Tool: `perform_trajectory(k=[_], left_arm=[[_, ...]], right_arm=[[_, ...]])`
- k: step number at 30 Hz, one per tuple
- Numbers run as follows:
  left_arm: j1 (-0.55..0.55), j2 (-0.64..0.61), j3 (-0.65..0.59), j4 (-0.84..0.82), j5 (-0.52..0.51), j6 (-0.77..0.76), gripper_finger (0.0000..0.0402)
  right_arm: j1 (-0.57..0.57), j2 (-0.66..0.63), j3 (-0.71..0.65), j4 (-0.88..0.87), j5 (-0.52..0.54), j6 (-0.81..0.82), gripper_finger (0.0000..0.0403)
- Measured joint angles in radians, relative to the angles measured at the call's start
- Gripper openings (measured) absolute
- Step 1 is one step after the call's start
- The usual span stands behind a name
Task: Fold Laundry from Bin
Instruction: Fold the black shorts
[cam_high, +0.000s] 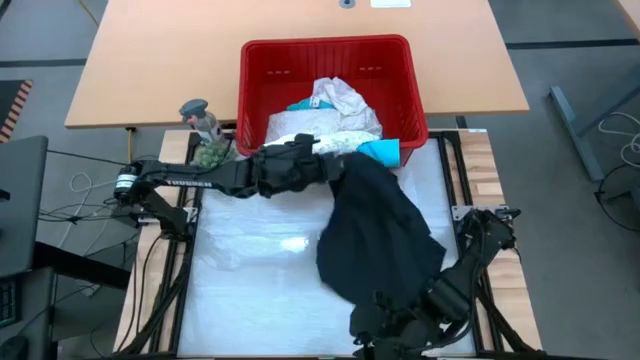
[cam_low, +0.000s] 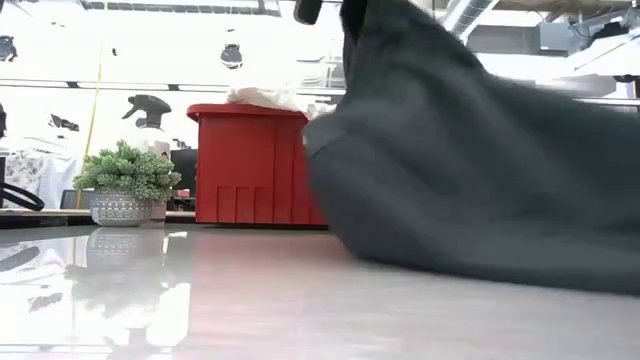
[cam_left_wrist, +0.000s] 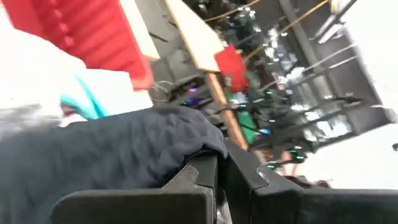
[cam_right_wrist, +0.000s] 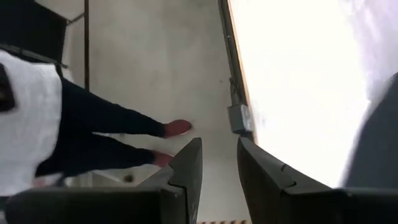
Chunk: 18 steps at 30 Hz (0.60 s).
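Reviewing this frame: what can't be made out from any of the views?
- Left gripper: high view, the black garment covers its fingertips.
- Bin contents: low view, the bin's solid-looking wall hides all but a white heap; high view, what lies under the white and teal pieces.
- Black garment's far edge: low view, cut off at the right.
- Right gripper: high view, lost against its dark arm.

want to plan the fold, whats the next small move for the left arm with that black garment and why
Probably draw the left gripper farther from the bin, over the white mat. It is shut on the black garment just at the bin's near rim, and the cloth drapes down in a bunched heap. The right gripper, open, waits at the table's near edge.
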Motion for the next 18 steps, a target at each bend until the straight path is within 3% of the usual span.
perform_trajectory(k=[3,8,11,14,18], left_arm=[[-0.008,0.037,0.000,-0.065,0.051,0.029,0.0000],[-0.057,0.143,-0.002,-0.325,0.079,0.115,0.0018],[-0.084,0.214,-0.003,-0.418,0.151,0.074,0.0041],[-0.097,0.249,-0.004,-0.394,0.279,0.083,0.0066],[-0.123,0.209,-0.004,-0.356,0.361,0.239,0.0102]], right_arm=[[0.008,0.000,0.000,-0.009,-0.001,0.040,0.0127],[0.011,0.000,0.000,-0.030,0.003,0.032,0.0127],[0.003,0.000,0.000,-0.065,0.008,0.029,0.0127],[0.003,0.000,0.000,-0.110,0.029,0.028,0.0127],[0.010,0.001,0.000,-0.161,0.049,0.029,0.0127]])
